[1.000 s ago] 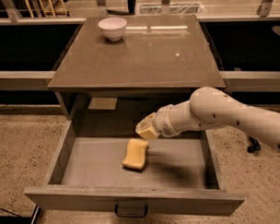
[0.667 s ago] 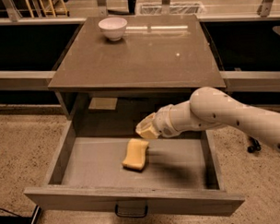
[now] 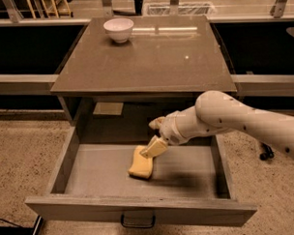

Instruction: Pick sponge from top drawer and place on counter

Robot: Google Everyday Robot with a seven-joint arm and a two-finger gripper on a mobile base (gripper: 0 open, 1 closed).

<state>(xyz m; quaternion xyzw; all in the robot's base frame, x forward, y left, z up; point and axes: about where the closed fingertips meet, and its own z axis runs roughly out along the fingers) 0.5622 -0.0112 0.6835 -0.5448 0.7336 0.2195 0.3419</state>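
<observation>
Down in the open, wide grey top drawer [image 3: 100, 164], the small pale yellow sponge [image 3: 141, 163] lies left of middle, its long axis running near to far and its far end leaning right. The robot's gripper [image 3: 156, 135] hangs over that far end with its tan fingers [image 3: 154, 147] spread apart, holding nothing, the lower one hovering above the sponge. A white bowl [image 3: 118, 29] sits far left on the grey-brown square table [image 3: 159, 56].

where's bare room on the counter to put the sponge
Nearly the whole counter is bare: all of it in front and right of the bowl in the far left corner. In the drawer, the gripper crowds the sponge mid-floor.
</observation>
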